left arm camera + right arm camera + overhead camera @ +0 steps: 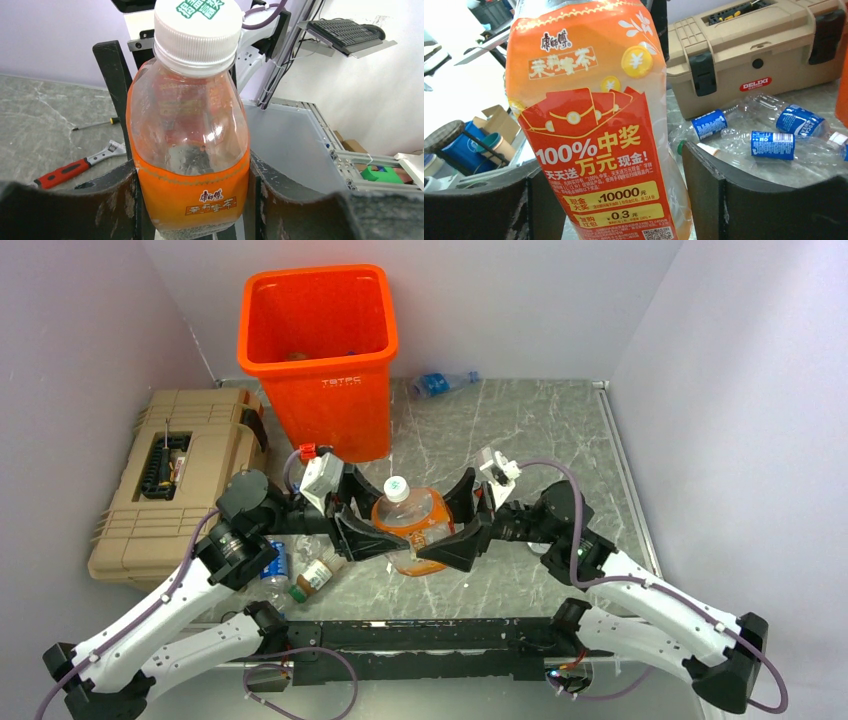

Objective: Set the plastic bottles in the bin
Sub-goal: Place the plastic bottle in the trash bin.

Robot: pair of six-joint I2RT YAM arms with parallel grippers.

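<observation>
Bottle (405, 517), clear plastic with orange label and white cap, upright just on the near side of the tall orange plastic bin (332, 405).
My left gripper (192, 167) is clamped on its body; my right gripper (614, 165) flanks it too, fingers spread wide, but grip or gap I cannot tell.
</observation>
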